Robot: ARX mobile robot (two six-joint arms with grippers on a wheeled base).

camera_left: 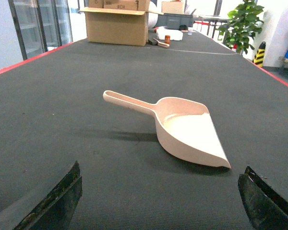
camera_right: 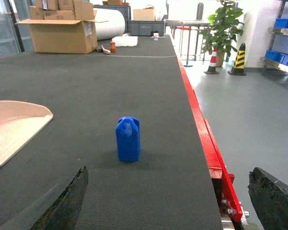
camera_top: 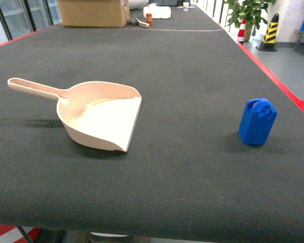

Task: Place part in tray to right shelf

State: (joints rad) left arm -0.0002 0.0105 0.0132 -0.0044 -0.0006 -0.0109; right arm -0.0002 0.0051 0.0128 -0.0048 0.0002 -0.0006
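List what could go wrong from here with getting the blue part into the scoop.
1. The blue part stands upright near the table's red edge; a clumsy grasp by the open right gripper could tip it toward the floor.
2. The beige scoop lies loose, so dropping the part in might slide it.

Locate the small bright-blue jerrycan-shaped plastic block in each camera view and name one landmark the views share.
Head: the small bright-blue jerrycan-shaped plastic block stands upright at right, near the table's red edge.
Left wrist: not in view.
Right wrist: block stands at centre, ahead of the open gripper.
Shared landmark: the beige dustpan-shaped plastic scoop, left of the block.
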